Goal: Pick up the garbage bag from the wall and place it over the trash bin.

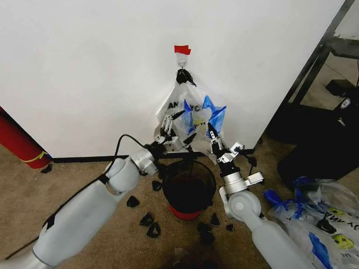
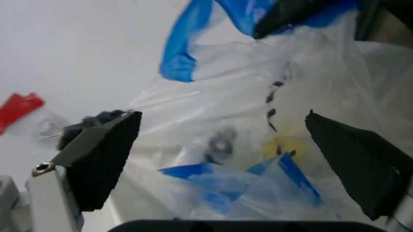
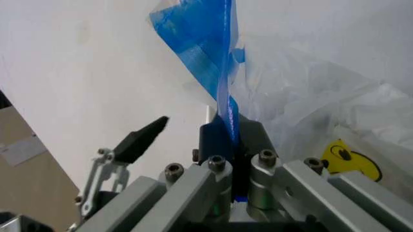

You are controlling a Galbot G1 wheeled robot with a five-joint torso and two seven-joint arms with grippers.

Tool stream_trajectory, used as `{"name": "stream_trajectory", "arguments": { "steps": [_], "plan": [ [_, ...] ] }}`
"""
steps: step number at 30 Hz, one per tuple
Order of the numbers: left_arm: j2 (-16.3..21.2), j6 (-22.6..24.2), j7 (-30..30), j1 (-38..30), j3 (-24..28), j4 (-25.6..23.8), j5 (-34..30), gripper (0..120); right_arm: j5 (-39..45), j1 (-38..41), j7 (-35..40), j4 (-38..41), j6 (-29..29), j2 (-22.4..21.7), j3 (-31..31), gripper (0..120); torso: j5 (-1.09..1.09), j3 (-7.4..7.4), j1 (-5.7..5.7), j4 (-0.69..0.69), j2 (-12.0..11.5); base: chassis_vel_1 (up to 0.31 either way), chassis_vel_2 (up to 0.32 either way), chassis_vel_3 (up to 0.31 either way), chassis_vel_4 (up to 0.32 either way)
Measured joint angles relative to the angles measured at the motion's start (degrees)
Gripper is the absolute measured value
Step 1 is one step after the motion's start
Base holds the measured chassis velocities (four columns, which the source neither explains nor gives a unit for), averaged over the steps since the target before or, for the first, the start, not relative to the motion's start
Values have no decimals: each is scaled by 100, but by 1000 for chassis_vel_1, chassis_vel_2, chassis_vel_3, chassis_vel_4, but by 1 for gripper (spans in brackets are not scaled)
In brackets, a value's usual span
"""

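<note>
The garbage bag (image 1: 188,106) hangs from the hook (image 1: 182,58) on the wall (image 1: 84,73), directly above the trash bin (image 1: 188,188). Right hand (image 1: 212,132) is clenched on a blue handle (image 3: 219,87), apparently to spread the mouth. Left hand (image 1: 175,124) is spread wide against the bag, grasping nothing.

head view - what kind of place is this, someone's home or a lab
Probably a lab or test room, not a home: a bare white wall with a red tape strip above a hook, worn carpet strewn with black scraps, and spare printed bags piled nearby.
</note>
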Motion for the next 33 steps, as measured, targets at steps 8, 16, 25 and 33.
{"name": "stream_trajectory", "arguments": {
  "steps": [8,16,25,33],
  "plan": [
    [3,79,394,-343,184,343,418,99,-54,-11,-152,25,2,-3,-11,0,0,0,0,0,0,0,0,0,0],
    [-98,324,170,-314,58,485,1497,97,-73,-8,-166,197,-17,-57,-20,0,0,-1,0,-1,-1,0,0,0,0],
    [30,1771,-1092,96,-18,-61,587,99,-218,-86,-238,229,-26,-94,9,0,0,-1,0,1,-1,0,0,0,0],
    [-82,1990,-1690,99,70,79,-83,97,-301,-165,-261,274,-19,-127,28,0,0,-1,0,-1,-1,0,0,0,0]
  ]
}}
